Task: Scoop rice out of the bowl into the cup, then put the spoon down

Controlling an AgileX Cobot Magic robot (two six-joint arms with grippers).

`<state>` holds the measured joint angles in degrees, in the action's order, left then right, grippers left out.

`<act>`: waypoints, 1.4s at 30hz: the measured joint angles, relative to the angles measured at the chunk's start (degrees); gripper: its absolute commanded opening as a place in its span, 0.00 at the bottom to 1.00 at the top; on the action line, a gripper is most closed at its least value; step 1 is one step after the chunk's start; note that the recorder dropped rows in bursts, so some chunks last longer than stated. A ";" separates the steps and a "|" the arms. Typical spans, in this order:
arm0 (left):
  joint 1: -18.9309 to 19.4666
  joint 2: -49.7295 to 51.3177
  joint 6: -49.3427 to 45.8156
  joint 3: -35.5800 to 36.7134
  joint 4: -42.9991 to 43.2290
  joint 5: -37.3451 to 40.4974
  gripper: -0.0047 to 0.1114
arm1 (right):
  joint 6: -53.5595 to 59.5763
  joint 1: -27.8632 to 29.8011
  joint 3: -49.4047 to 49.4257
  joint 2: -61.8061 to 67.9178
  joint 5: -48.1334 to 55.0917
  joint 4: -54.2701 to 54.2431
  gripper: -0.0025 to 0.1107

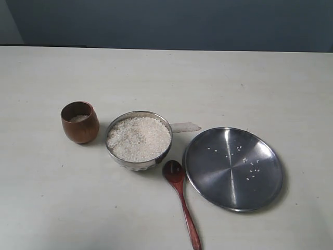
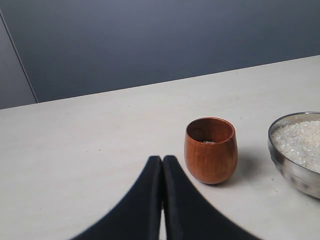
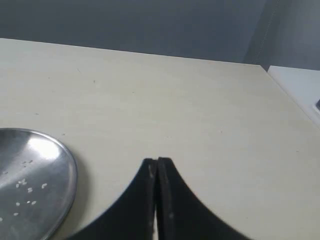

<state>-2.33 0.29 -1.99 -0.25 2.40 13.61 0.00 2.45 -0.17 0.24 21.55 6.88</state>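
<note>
Wooden spoon (image 1: 180, 200) flat on table (image 1: 166, 78) between steel bowl (image 1: 136, 165) and plate (image 1: 223, 192), head just beside bowl — light, stiff, glossy so likely slippery; grip mid-handle. Left gripper (image 2: 162, 162) and right gripper (image 3: 156, 162) both pressed together, empty — cup (image 1: 79, 123) left of bowl

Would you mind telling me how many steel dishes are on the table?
2: the bowl, heaped with rice, stands just right of the cup in the exterior view; the plate lies further right, beyond the spoon. None seems hidden.
</note>
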 measured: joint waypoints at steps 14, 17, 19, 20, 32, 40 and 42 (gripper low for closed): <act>0.00 0.00 0.00 0.00 0.00 0.00 0.04 | 0.00 0.00 0.00 0.00 -6.59 2.53 0.02; 0.00 0.00 0.00 0.00 0.00 0.00 0.04 | 0.00 0.00 0.00 0.00 -8.25 2.64 0.02; 0.00 0.00 0.00 0.00 0.00 0.00 0.04 | 0.00 0.00 0.02 0.00 -10.00 2.78 0.02; 0.00 0.00 0.00 0.00 0.00 0.00 0.04 | 0.00 0.00 0.02 0.00 -10.94 2.78 0.02; 0.00 0.00 1.48 0.00 -16.73 -14.09 0.04 | 0.00 0.00 0.02 0.00 -28.92 -26.28 0.02; 0.00 0.00 3.25 0.00 -29.87 -16.68 0.04 | -0.95 0.00 0.02 0.00 -34.42 -47.33 0.02; 0.00 0.00 3.25 0.00 -30.64 -16.53 0.04 | -1.21 0.00 0.02 0.00 -35.19 -50.93 0.02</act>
<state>-2.33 0.29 1.25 -0.25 -28.24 -2.92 -1.21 2.45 -0.14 0.24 -13.64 -44.05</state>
